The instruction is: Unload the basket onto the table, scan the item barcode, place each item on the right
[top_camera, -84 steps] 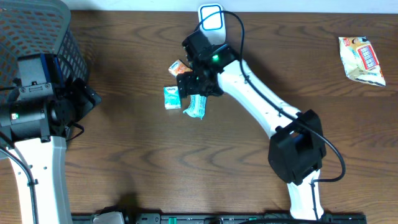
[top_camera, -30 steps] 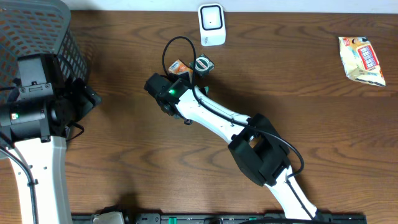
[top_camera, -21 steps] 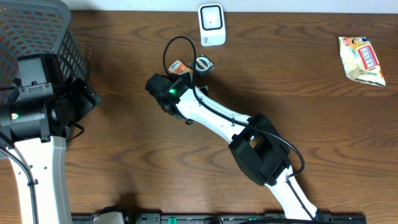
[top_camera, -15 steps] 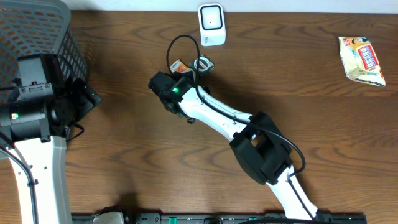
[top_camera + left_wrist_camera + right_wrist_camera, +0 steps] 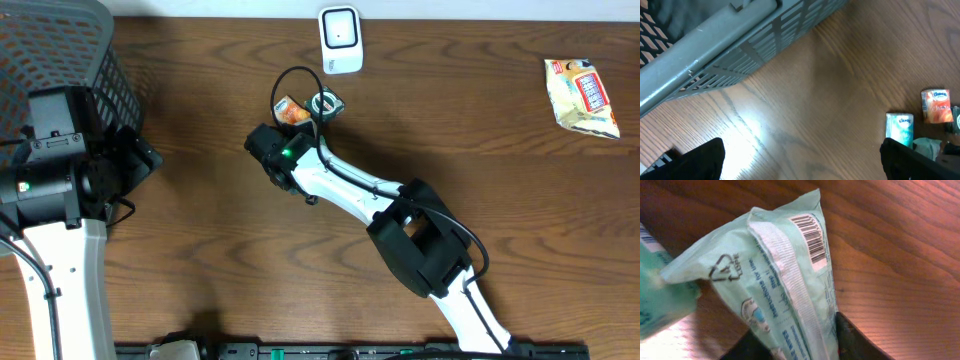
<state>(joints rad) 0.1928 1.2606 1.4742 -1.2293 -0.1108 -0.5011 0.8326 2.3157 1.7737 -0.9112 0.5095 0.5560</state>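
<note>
The mint-green packet (image 5: 785, 295) faces barcode and seam up; the white scanner (image 5: 340, 40) sits at the far edge.

Overhead: my right arm (image 5: 340, 190) hides the mint pouch (image 5: 785, 295). Right wrist: pouch bottom cropped, my fingers (image 5: 854, 341) barely in frame, fine print illegible.

The left gripper (image 5: 805, 161) gapes wide beside the basket (image 5: 62, 32), while the right gripper (image 5: 797, 342), stretched well right of it, pinches a packet (image 5: 785, 270).
</note>
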